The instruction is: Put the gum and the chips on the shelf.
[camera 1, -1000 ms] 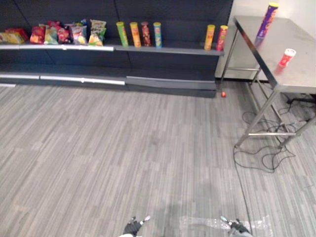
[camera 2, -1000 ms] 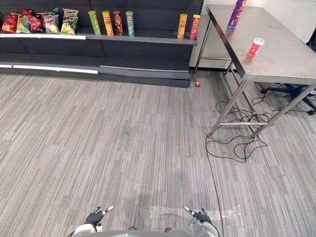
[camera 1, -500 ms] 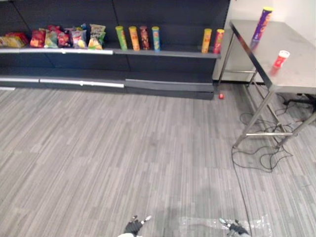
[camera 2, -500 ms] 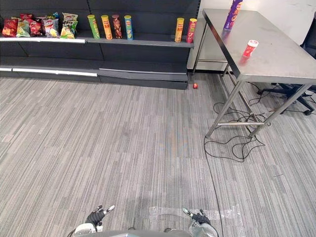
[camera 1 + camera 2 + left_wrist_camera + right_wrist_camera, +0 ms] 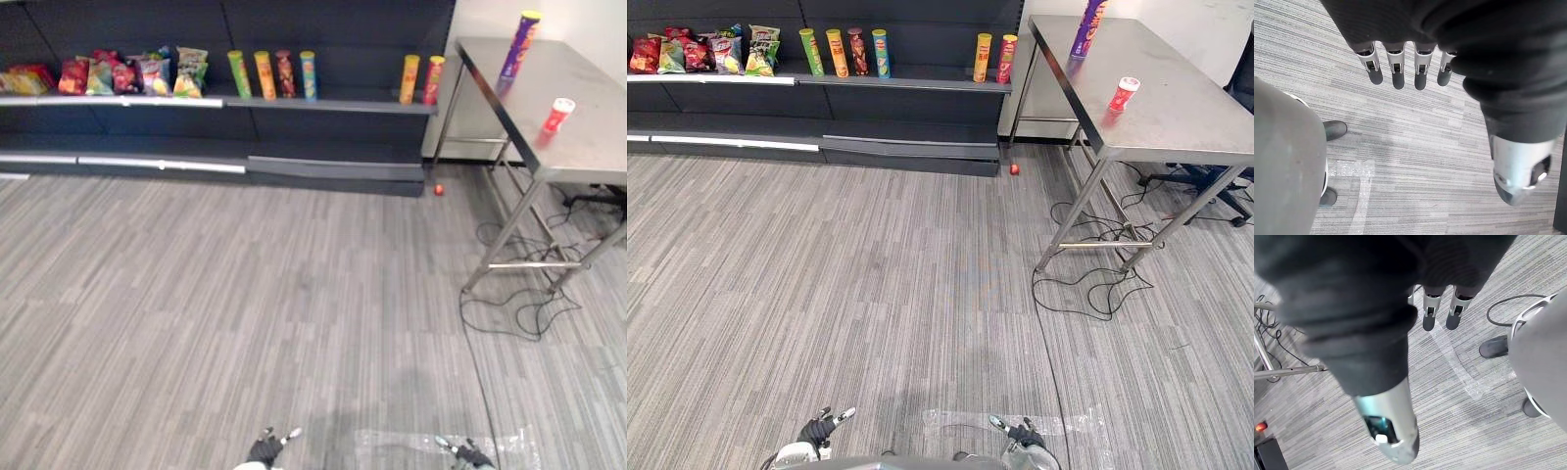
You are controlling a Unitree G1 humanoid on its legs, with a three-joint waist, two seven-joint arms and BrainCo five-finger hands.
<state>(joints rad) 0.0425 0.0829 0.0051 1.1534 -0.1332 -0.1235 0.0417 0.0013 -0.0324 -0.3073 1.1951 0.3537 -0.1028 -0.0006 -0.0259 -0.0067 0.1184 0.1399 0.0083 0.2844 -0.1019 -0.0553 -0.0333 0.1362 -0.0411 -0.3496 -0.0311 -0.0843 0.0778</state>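
View from the head, looking down an aisle. We see the dark metal shelf (image 5: 921, 86) running along the far wall. On it stand a cluster of crinkled snack bags (image 5: 700, 51), a row of four slim cylindrical cans (image 5: 846, 52) in green, orange, dark red and blue, and, well apart from these, a yellow can (image 5: 982, 57) just beside a red can (image 5: 1005, 58).

To the robot's right stands a brushed steel table (image 5: 1176, 108) on thin tubular legs. The task's things rest on its top. The tall purple chips can (image 5: 1086, 22) stands upright at the far end. The gum tub (image 5: 1123, 93), short, red and white-capped, stands nearer, apart from the can.

A small red ball (image 5: 1015, 168) lies on the floor (image 5: 872, 274) near the foot of the shelf. The floor is carpet in fine grey stripes. A patch of clear glossy tape (image 5: 960, 423) is stuck to it close to the robot.

In the wrist views we see the left hand (image 5: 1420, 73) and the right hand (image 5: 1431, 311) hanging over the carpet. Each has straight, relaxed fingers and its thumb set apart. Both hands are open.
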